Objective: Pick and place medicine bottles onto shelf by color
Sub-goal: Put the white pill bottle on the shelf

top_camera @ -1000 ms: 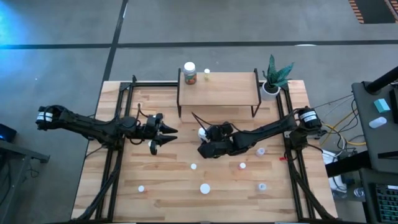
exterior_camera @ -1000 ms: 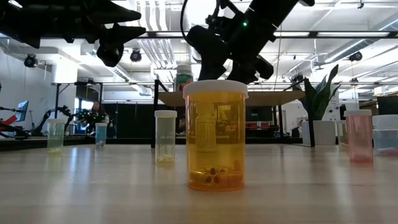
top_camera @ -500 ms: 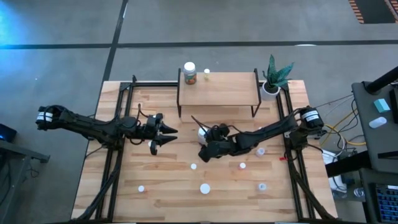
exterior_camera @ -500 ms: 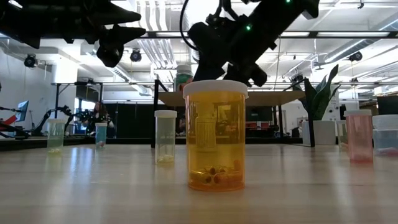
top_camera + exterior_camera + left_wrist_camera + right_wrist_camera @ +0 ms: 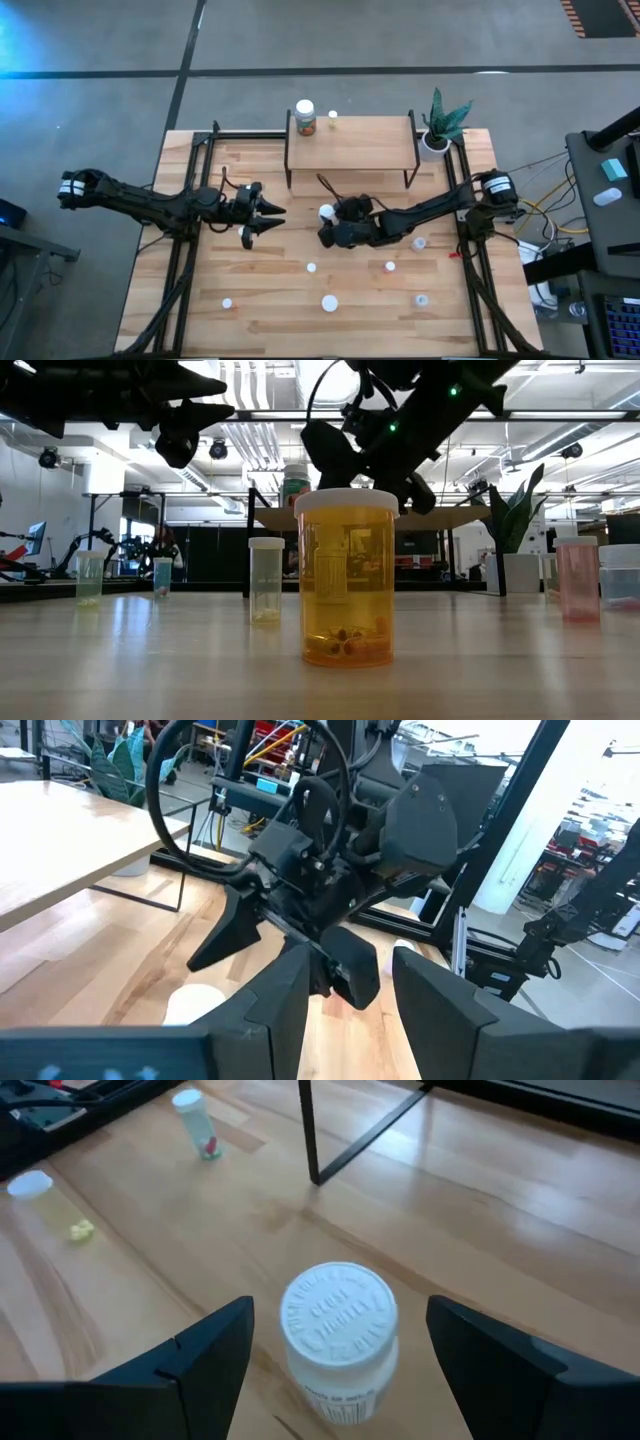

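My right gripper (image 5: 340,1312) is open and hangs over a white bottle (image 5: 340,1335) with a white embossed cap. One finger stands on either side of the cap without touching it. The bottle (image 5: 326,211) stands upright on the tabletop in front of the shelf (image 5: 350,140). The shelf carries an orange-labelled bottle (image 5: 305,117) and a small vial (image 5: 332,116). My left gripper (image 5: 265,222) waits open, raised over the table's left half. Several more bottles stand along the near half, among them a big orange one (image 5: 346,575).
A potted green plant (image 5: 440,125) stands at the shelf's right end. Small vials (image 5: 311,267) (image 5: 389,266) (image 5: 419,242) stand near my right arm. Black frame rails (image 5: 185,250) run along both table sides. The shelf's black leg (image 5: 310,1130) rises just beyond the white bottle.
My right gripper has dipped a little toward the near edge, then come back toward the white bottle, turning about its wrist. It has stayed open. The white bottle has kept its place.
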